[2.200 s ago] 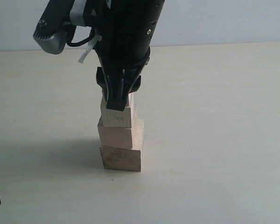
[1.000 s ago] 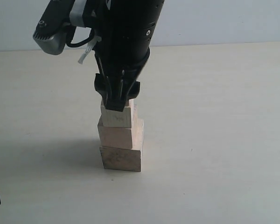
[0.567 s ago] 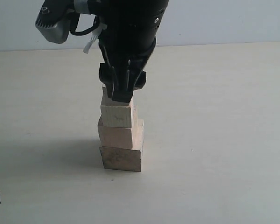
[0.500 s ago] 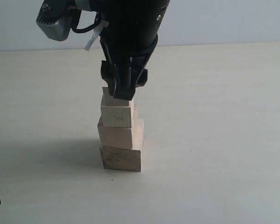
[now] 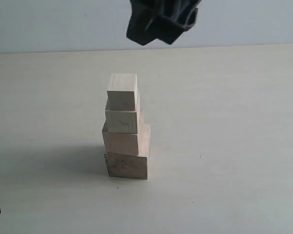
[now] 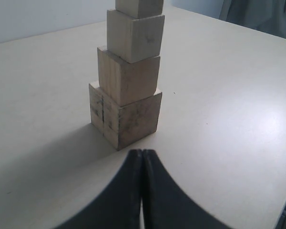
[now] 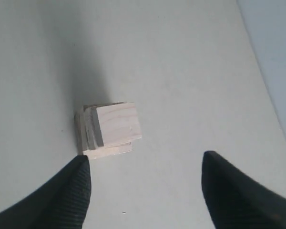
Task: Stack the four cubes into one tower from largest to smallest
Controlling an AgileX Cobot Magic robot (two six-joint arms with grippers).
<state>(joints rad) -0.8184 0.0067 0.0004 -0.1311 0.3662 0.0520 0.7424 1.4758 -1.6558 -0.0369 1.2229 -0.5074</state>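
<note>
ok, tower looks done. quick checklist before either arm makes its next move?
1. All four cubes in one tower: ok, four stacked.
2. Order largest to smallest: ok, bottom cube widest, top cube narrowest, though the upper two look close in size.
3. Alignment: ok, column upright; edges not flush and the cubes sit slightly offset.
4. Right gripper clear of the stack: ok, open, above the tower, holding nothing.
5. Left gripper clear: ok, shut, well above the table, apart from the bottom cube.
6. Tower steady enough for nearby arm motion: cannot tell from the pictures.
</note>
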